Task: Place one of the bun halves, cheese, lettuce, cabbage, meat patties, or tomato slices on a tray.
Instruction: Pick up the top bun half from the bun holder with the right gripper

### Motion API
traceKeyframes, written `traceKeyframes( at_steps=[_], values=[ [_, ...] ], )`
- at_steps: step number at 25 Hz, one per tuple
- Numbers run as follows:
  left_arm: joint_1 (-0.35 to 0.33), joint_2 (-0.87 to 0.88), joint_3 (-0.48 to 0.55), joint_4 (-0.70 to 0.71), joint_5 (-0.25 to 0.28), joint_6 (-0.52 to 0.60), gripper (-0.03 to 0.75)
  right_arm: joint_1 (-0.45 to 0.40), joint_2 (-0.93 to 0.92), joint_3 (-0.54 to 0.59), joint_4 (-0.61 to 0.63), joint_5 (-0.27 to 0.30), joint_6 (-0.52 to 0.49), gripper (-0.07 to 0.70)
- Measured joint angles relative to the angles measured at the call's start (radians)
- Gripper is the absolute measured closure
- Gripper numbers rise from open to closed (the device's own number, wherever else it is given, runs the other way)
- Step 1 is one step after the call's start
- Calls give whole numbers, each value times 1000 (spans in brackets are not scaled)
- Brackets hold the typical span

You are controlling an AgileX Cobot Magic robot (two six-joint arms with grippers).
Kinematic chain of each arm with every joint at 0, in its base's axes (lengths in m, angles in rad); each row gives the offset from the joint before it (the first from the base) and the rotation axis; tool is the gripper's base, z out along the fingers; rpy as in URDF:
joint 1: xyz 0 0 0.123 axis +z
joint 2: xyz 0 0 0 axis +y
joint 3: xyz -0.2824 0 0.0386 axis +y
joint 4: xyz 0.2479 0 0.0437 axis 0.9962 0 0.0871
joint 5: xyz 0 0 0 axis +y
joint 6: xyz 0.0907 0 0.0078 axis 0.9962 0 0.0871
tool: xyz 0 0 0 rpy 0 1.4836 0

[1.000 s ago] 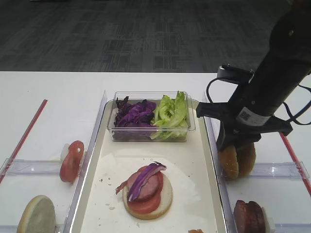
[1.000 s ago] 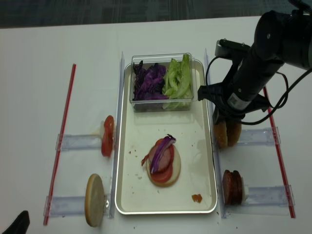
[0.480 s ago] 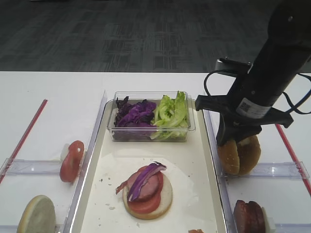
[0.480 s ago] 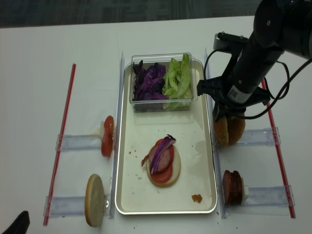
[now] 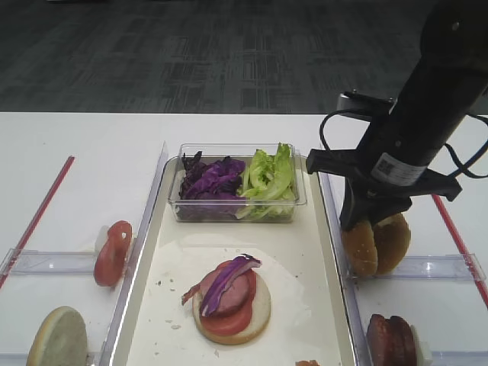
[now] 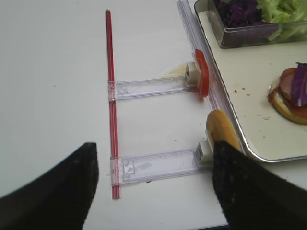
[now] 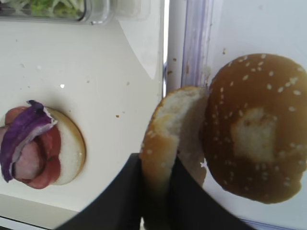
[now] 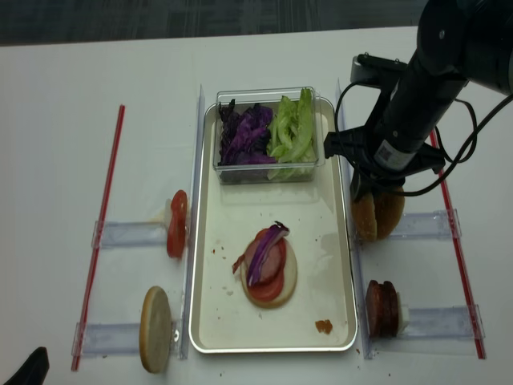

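Tabletop [image 8: 64, 80] carries a long cream tray [image 8: 210, 321] holding a clear tub [image 8: 228, 172] of purple cabbage [image 8: 247, 132] and lettuce [image 8: 292, 127], plus a half-built burger [image 8: 268, 271]. Right end effector [image 7: 157, 189] is closed on a sesame bun half [image 7: 165, 136], standing on edge just right of the tray beside a whitish-patched bun [image 7: 252, 127]. Pickup looks underway; next comes lifting it clear, over the rim, onto the burger. Left end effector [image 6: 153, 187] hangs open, idle.
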Motion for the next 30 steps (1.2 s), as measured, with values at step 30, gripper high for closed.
traceKeyframes(
  at_steps=[30],
  values=[
    [0, 0, 0, 0, 0, 0, 247, 0, -37, -9, 248, 52, -145, 500]
  ],
)
